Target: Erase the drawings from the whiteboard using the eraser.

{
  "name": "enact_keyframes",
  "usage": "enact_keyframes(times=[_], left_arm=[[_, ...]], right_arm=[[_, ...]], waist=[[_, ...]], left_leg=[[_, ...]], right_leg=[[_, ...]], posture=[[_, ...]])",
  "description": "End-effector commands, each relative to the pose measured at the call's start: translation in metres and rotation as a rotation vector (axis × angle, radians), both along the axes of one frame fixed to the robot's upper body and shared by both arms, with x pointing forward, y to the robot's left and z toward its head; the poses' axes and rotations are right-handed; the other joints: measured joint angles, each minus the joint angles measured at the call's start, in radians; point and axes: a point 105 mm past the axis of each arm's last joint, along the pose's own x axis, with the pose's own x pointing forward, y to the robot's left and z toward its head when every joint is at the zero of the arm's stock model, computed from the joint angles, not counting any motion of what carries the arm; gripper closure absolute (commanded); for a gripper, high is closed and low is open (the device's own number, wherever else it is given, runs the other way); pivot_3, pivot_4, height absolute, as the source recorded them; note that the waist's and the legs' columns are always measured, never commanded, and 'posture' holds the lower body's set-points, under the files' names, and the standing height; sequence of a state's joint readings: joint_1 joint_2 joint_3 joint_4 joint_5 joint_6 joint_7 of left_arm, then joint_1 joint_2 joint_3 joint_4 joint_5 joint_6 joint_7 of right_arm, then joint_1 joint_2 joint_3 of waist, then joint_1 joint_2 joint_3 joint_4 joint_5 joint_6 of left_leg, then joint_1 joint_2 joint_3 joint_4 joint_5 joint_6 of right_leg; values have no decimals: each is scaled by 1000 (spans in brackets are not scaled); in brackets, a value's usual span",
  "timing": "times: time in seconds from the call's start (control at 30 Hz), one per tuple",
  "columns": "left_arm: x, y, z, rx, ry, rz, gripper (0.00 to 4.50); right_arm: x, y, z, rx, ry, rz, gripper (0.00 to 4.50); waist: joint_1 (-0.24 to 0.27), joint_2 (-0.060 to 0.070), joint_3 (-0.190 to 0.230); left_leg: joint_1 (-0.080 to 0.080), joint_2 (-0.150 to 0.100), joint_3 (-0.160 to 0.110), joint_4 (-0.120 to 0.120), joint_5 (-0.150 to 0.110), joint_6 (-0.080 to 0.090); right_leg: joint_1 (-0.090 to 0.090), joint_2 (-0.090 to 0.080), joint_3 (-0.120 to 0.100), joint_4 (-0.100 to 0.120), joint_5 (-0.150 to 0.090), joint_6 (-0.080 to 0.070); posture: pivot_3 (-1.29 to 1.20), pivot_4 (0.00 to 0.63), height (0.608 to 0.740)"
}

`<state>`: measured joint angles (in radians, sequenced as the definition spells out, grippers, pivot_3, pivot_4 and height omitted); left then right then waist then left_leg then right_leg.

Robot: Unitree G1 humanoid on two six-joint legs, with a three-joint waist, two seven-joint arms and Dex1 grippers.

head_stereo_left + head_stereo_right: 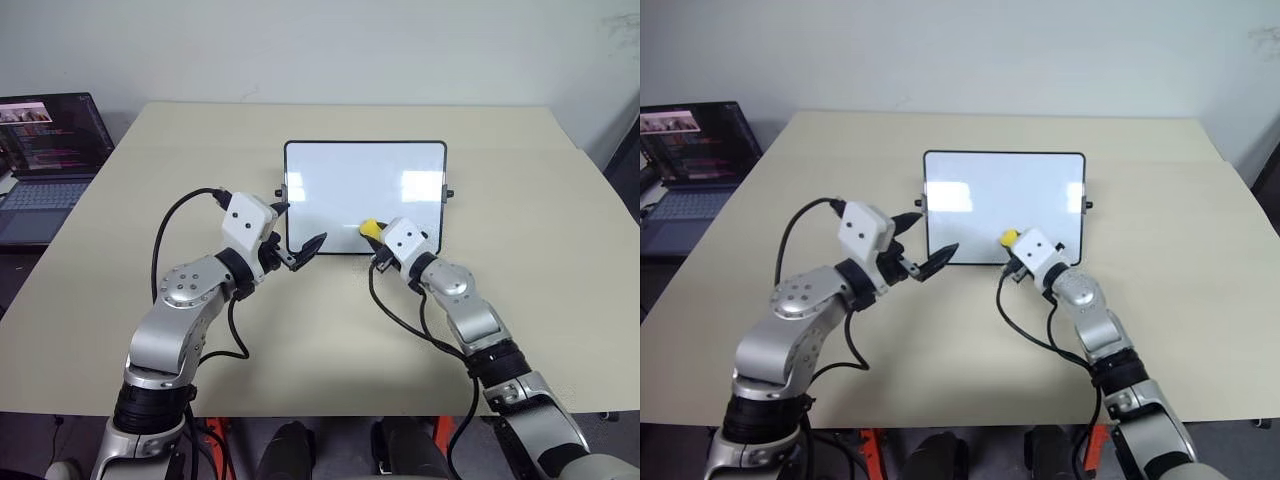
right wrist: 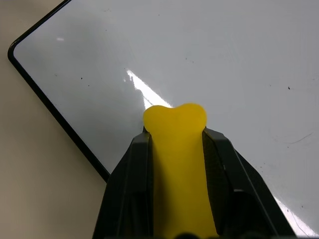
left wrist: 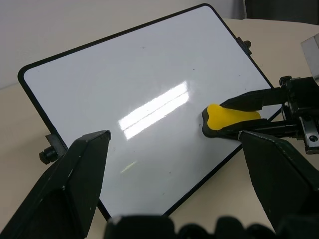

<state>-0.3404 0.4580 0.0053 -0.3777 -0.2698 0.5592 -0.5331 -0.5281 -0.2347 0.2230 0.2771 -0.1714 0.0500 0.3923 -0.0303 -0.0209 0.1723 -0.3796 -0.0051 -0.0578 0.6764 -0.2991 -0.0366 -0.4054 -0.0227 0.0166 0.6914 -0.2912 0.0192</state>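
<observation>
Inspection of my position, with the whiteboard (image 1: 365, 196) as reference. It stands propped on the bench (image 1: 520, 300), long axis across my front, near edge toward me. My right fingers (image 1: 374, 236) are clamped fully on the eraser (image 3: 230, 117), yellow body pinched between the pads, its nose projecting past the tips and lying over the board's lower right part, just inside the near edge. The eraser's long axis runs in line with my right fingers, pointing up the board. My left fingers (image 1: 303, 251) stand open and empty, just off the board's lower left corner. The right arm is the one on the work. The board surface reads clean: no digits visible, only faint specks and glare. No brand or label legible on eraser or board. The laptop (image 1: 45, 160) well left of the board shows text too small to read
</observation>
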Motion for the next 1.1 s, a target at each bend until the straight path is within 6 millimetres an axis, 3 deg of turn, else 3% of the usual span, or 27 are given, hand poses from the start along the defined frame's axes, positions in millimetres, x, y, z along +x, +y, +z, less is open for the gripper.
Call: enact_keyframes(times=[0.03, 0.53, 0.77, 1.1], left_arm=[[0, -1, 12, -6, -55, -5, 0], [0, 1, 11, -9, -56, 4, 0], [-1, 1, 10, -11, -54, 5, 0], [0, 2, 10, -8, -56, 3, 0]], right_arm=[[0, -5, -2, -8, 10, -18, 3398], [5, 22, 9, 28, -10, 22, 3398], [5, 18, 8, 23, -7, 18, 3398], [4, -7, -2, -14, 23, -37, 3398]], waist=[[0, 0, 0], [-5, 0, 0], [-5, 0, 0], [0, 0, 0]], left_leg=[[0, 0, 0, 0, 0, 0], [2, 0, 1, 0, 0, 0], [2, 0, 1, 0, 0, 0], [1, 0, 0, 0, 0, 0]], right_leg=[[0, 0, 0, 0, 0, 0], [0, 0, 1, 2, 0, 0], [0, 0, 1, 2, 0, 0], [0, 0, 1, 2, 0, 0]], posture=[[0, 150, 740], [0, 150, 740], [0, 150, 740], [0, 150, 740]])
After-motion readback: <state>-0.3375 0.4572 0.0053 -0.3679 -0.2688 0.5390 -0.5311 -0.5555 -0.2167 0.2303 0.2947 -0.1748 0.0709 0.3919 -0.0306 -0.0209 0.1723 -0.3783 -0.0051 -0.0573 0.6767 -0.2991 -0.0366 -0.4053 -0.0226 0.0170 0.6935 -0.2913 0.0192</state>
